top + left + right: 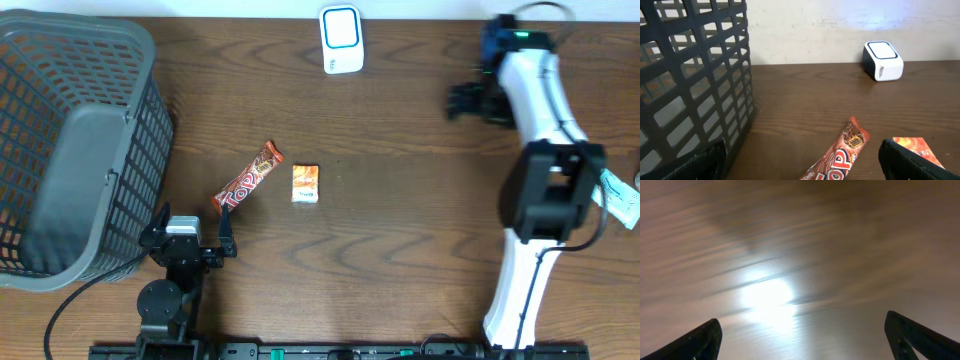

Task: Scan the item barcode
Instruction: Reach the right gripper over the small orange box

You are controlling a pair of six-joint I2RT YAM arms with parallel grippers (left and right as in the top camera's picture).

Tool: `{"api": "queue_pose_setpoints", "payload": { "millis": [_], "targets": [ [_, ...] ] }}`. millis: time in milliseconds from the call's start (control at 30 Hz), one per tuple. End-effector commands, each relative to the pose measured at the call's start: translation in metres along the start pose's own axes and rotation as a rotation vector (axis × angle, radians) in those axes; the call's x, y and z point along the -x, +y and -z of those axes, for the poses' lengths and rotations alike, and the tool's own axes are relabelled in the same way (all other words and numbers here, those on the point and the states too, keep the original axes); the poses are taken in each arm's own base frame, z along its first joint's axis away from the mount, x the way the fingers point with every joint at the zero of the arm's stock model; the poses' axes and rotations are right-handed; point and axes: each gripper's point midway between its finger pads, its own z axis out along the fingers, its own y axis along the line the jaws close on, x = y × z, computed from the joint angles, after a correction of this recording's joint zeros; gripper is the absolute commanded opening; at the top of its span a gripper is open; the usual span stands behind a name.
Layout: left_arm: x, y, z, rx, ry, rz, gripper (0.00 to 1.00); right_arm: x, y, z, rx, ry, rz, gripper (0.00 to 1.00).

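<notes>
A brown chocolate bar and a small orange packet lie side by side on the wooden table. The white barcode scanner stands at the far edge. My left gripper is open just short of the bar. In the left wrist view the bar lies between its fingers, the orange packet sits behind the right one, and the scanner is far ahead. My right gripper hovers to the right of the scanner. It is open and empty over blurred, glaring tabletop.
A large grey mesh basket fills the left side, close beside my left gripper; its wall looms in the left wrist view. A white and teal packet lies at the right edge behind the right arm.
</notes>
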Motion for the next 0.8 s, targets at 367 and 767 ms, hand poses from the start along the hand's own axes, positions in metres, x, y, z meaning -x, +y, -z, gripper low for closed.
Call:
{"api": "queue_pose_setpoints", "payload": {
  "millis": [367,767],
  "targets": [
    [-0.016,0.003,-0.001,0.014,0.048,0.008,0.98,-0.142,0.231,0.050,0.422,0.167,0.675,0.29],
    [-0.016,0.002,-0.001,0.013,0.048,0.008,0.98,-0.188,0.302,0.068,0.588,0.143,0.823,0.01]
  ]
}}
